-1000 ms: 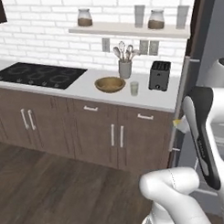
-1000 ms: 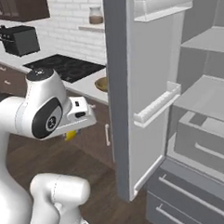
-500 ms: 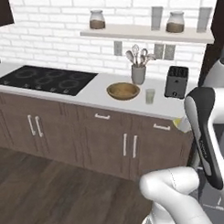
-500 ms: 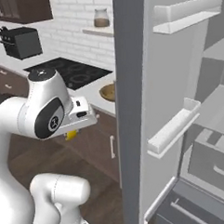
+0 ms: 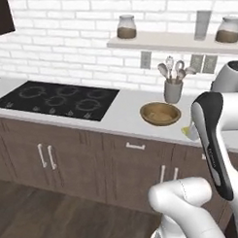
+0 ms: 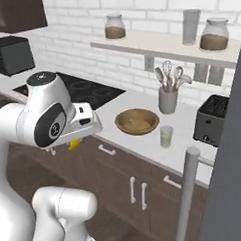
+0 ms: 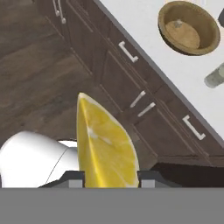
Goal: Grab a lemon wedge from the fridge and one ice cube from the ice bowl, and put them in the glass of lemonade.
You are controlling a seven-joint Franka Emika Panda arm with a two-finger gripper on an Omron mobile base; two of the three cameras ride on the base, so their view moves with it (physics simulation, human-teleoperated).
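Two dark fingertips (image 7: 73,176) of the gripper (image 7: 108,177) pinch a lemon wedge (image 7: 105,144) over the wood floor (image 7: 35,83); ahead on the white counter (image 7: 144,35) sit the ice bowl (image 7: 189,27) and, beside it, the glass of lemonade (image 7: 215,76).

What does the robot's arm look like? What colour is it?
The arm is glossy white, built from fat rounded segments. Its joints are dark: one is a grey disc with a small mark in the middle, and a black band runs along one link. The gripper ends in two small dark finger tips.
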